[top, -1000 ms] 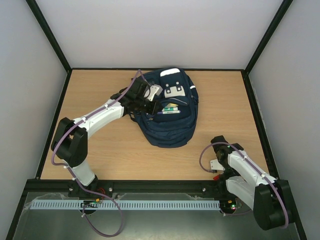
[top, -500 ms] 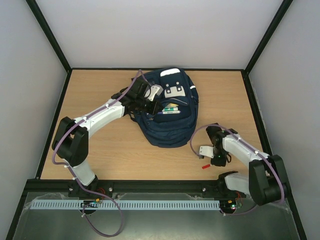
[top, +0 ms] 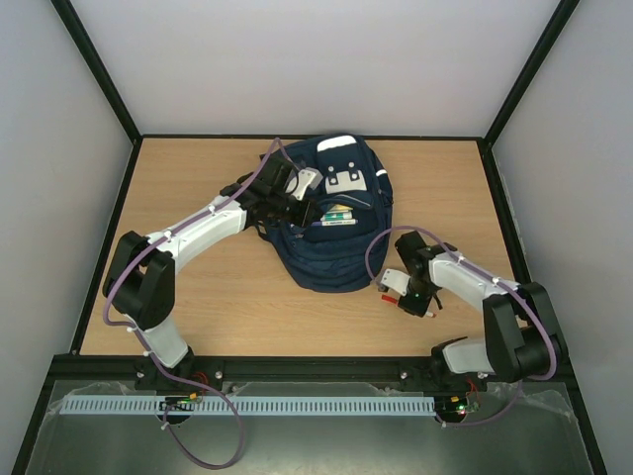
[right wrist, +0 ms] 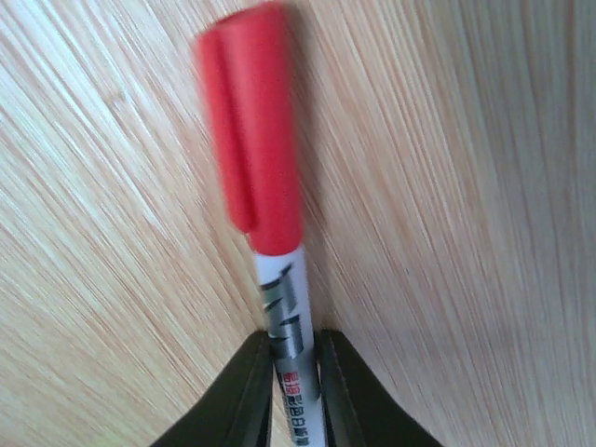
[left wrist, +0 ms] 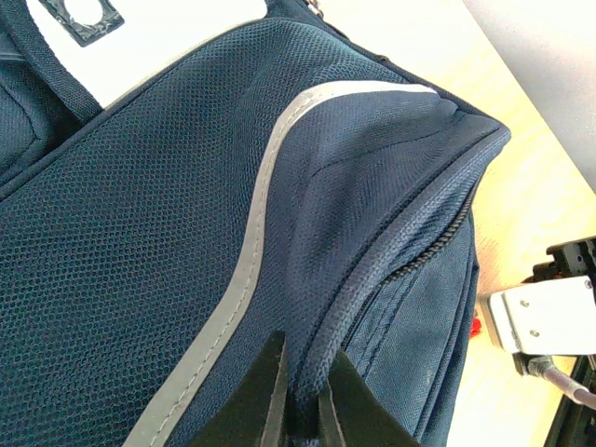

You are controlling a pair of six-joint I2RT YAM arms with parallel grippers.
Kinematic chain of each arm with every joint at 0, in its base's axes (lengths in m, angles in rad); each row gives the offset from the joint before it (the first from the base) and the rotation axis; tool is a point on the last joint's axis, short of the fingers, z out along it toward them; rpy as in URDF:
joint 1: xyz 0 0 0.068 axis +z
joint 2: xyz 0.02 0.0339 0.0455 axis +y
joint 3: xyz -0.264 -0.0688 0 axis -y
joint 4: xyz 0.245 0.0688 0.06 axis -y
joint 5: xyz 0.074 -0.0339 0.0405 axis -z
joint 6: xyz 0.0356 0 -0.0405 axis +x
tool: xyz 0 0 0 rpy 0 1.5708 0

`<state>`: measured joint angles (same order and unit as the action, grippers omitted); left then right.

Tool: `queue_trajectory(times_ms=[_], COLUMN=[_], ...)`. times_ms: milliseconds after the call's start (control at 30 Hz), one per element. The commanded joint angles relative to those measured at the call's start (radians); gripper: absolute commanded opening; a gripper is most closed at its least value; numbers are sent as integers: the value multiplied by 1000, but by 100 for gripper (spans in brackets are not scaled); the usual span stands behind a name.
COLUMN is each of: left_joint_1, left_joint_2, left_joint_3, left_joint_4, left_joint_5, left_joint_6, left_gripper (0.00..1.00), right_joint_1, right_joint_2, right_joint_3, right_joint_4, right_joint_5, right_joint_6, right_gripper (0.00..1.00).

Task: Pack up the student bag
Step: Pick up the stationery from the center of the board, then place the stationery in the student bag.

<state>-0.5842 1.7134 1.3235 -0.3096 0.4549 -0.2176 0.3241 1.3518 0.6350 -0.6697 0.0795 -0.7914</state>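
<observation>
Across the wooden table (top: 218,307), the student bag (top: 336,252) takes up the far middle. It lies flat with its grey-white patch (top: 346,181) facing up and its rounded end towards the near edge. Both of my arms reach out from the near edge. The left one stretches far and inward to the bag's left side, and the right one bends back on itself over bare wood just near and right of the bag.

My left gripper (top: 300,211) sits at the mouth of a front pocket. Seen from its wrist, the left gripper (left wrist: 300,396) has its two dark tips drawn tight together on a raised fold of navy mesh, close beside the zip seam. A pale reflective stripe (left wrist: 251,242) curves across the student bag (left wrist: 140,214) just left of that pinch.

My right gripper (top: 398,294) hangs apart from the bag and points down at the table. From its wrist, the right gripper (right wrist: 296,372) has its fingers narrowed onto the white barrel of a marker (right wrist: 277,237). The red cap juts out ahead over the wood grain. From above, the marker (top: 388,295) is only a red speck at the tips.

Some small green-and-white things (top: 338,213) show in the open pocket, but I cannot tell what they are.
</observation>
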Motion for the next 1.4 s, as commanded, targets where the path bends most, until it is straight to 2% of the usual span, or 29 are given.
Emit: queue_trajectory(times_ms=[0,133,400,633,833,1000,1133,1267,1367], left_joint_1=[-2,-1,-1,13,15,20,24,26,29], left_joint_2=[-12,-14,-6,-11,-9,-18,-19,-17,-17], left_joint_3=[39,40,40,45,43,43,42,42,42], left_joint_4=[27,27,24,21,23,22,23,24,26], left_joint_5=[8,7,4,4,8,7,11,19,18], left_joint_6=[-12,-11,-9,-9,-9,-7,-10,-15,-16], left_gripper=[6,7,7,7,7,7,7,7,7], right_joint_1=[52,92,140,202,296,355,364,386,388], right_joint_2=[11,-44,-175,-207,-138,-53,25,51,40], right_joint_3=[-21,22,202,370,442,412,372,321,324], right_joint_4=[56,15,-135,-9,130,278,461,633,632], right_joint_5=[-86,-126,-264,-288,-149,6,171,296,276], right_joint_6=[107,155,191,225,159,47,29,2,49], right_gripper=[15,10,9,10,10,10,10,17,37])
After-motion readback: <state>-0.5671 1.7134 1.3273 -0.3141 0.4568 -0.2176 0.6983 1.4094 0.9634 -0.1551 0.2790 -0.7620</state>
